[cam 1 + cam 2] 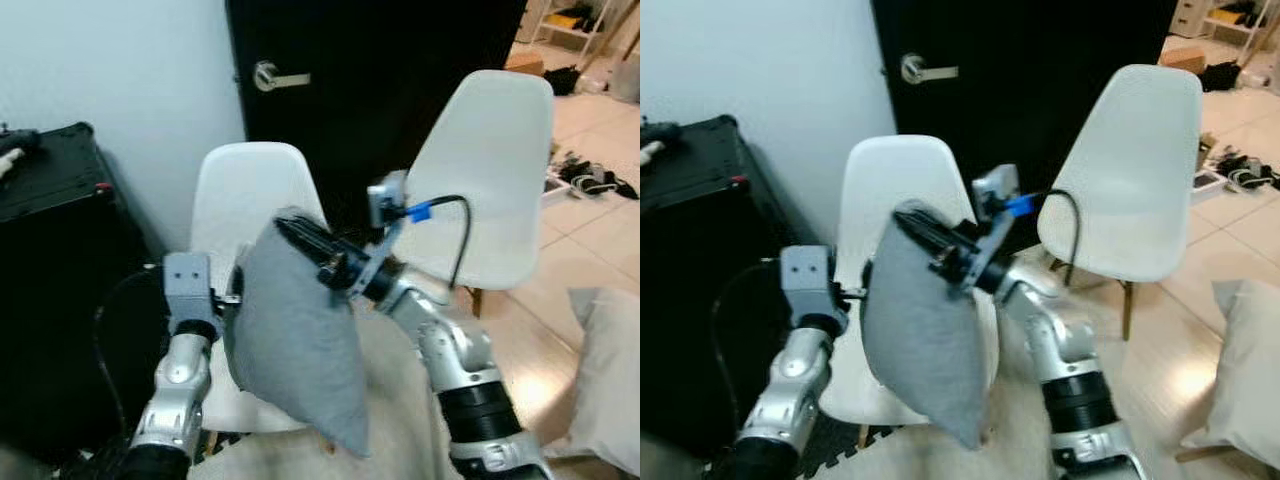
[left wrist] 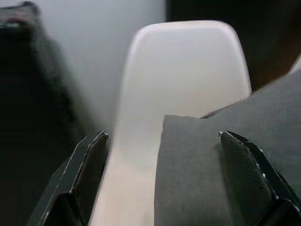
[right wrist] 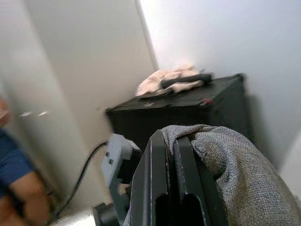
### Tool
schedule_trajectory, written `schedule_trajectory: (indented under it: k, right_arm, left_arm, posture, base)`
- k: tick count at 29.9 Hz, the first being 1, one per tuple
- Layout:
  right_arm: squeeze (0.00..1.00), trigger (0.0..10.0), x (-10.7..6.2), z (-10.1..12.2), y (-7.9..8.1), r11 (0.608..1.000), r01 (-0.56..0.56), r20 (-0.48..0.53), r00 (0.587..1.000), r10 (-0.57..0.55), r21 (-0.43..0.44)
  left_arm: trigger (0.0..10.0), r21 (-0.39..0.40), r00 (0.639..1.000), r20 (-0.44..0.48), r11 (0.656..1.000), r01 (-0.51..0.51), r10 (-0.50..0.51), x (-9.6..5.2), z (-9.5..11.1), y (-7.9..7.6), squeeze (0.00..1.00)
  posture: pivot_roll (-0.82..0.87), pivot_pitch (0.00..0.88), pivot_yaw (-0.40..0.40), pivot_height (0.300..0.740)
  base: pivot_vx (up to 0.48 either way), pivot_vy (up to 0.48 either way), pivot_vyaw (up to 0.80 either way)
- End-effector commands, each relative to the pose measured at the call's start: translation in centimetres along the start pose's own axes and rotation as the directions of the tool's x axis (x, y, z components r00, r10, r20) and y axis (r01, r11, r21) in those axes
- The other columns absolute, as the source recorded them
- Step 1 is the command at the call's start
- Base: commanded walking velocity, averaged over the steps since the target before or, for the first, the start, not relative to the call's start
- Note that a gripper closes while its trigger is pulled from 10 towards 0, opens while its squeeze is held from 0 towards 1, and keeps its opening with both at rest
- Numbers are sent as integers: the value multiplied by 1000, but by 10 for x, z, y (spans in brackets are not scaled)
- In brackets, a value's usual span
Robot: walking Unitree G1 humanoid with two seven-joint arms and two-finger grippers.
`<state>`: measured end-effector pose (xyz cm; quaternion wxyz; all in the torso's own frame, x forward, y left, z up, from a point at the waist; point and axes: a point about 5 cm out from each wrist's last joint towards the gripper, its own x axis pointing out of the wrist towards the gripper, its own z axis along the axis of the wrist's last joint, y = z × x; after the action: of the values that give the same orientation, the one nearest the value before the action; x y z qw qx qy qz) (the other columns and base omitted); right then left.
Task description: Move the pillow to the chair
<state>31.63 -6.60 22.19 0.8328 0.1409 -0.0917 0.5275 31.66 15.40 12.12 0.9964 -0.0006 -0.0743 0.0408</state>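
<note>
The grey woven fabric pillow (image 1: 300, 335) hides the seat and lower back of the white moulded plastic chair (image 1: 245, 185) behind it. At 3 o'clock, a pale cushion (image 1: 608, 375) is cut by the edge. The left gripper's black fingers (image 2: 89, 165) are blurred.

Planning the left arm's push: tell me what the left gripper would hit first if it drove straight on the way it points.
Probably the grey fabric pillow: its edge lies between the open jaws of the left gripper. Just beyond stands the white plastic chair, its backrest dead ahead. Depth between them is unclear.
</note>
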Motion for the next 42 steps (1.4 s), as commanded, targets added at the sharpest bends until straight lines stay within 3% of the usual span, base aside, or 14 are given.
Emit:
schedule_trajectory:
  k: [1, 12, 13, 14, 15, 26, 31, 42]
  right_arm:
    - [0, 0, 6, 14, 8, 998, -55, 60, 997, 57, -32]
    - [0, 0, 6, 9, 9, 998, -49, 39, 998, 50, -37]
    - [0, 3490, 7, 7, 6, 999, -26, 21, 999, 27, -41]
    - [0, 3490, 7, 7, 6, 999, -26, 21, 999, 27, -41]
    - [0, 10000, 8, 2, 2, 999, 10, -8, 1000, -10, -45]
    - [0, 10000, 7, -8, -7, 994, 93, -70, 993, -97, -59]
    - [0, 10000, 3, -16, -22, 971, 220, -111, 967, -229, -90]
    - [0, 10000, 0, -16, -26, 966, 248, -95, 962, -255, -72]
  left_arm:
    - [10000, 19, 1000, -15, 1000, 1, -1, -2, -3, 0, 0]
    - [10000, 33, 1000, -14, 999, 2, -1, -1, -1, -1, 0]
    - [10000, 34, 1000, -14, 999, 3, -2, 0, -1, -2, 0]
    - [10000, 34, 1000, -14, 999, 3, -2, 0, -1, -2, 0]
    - [10000, 39, 1000, -14, 999, 5, -4, 0, -1, -3, 0]
    - [10000, 101, 998, 53, 995, -22, 16, 7, 15, -1, 0]
    - [10000, 120, 998, 60, 992, -30, 23, 8, 17, 1, 0]
    - [10000, 142, 998, 60, 989, -42, 34, 6, 17, 2, 0]
  posture:
    - [-165, 88, 18, 739]
    - [-164, 80, 18, 739]
    - [-164, 80, 18, 739]
    - [-164, 80, 18, 739]
    - [-164, 77, 19, 739]
    - [-165, 73, 17, 739]
    - [-166, 77, 18, 739]
    - [-166, 77, 18, 739]
  base:
    - [0, 0, 800]
    - [0, 0, 800]
    - [0, 0, 0]
    - [0, 0, 0]
    - [0, 0, 0]
    - [0, 0, 0]
    - [49, 0, 0]
    - [285, 0, 0]
